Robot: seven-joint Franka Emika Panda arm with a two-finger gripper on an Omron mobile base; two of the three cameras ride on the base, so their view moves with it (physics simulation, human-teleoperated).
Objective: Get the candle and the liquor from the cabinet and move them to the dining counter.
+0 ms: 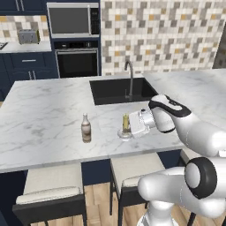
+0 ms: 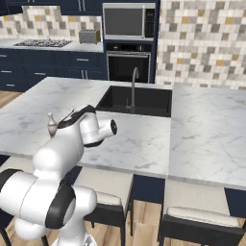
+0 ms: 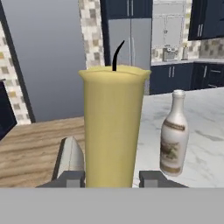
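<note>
The pale-yellow candle (image 1: 126,122) is held upright on its small white saucer (image 1: 124,134) above the dining counter (image 1: 44,110), near its front edge. My gripper (image 1: 129,125) is shut on the candle from the right. In the hand view the candle (image 3: 113,127) with its black wick fills the middle, and my gripper (image 3: 112,177) has a dark fingertip on each side of it. The liquor (image 1: 86,128) stands upright on the counter a short way left of the candle, free of the gripper; it also appears as the liquor (image 3: 173,133) and the liquor (image 2: 51,124), partly behind my arm.
A black sink (image 1: 121,90) with a curved faucet (image 1: 130,75) lies behind the candle. Three cushioned stools (image 1: 53,185) stand under the counter's front edge. Navy wall cabinet doors (image 1: 22,4), a microwave (image 1: 73,20) and an oven (image 1: 77,62) line the back wall.
</note>
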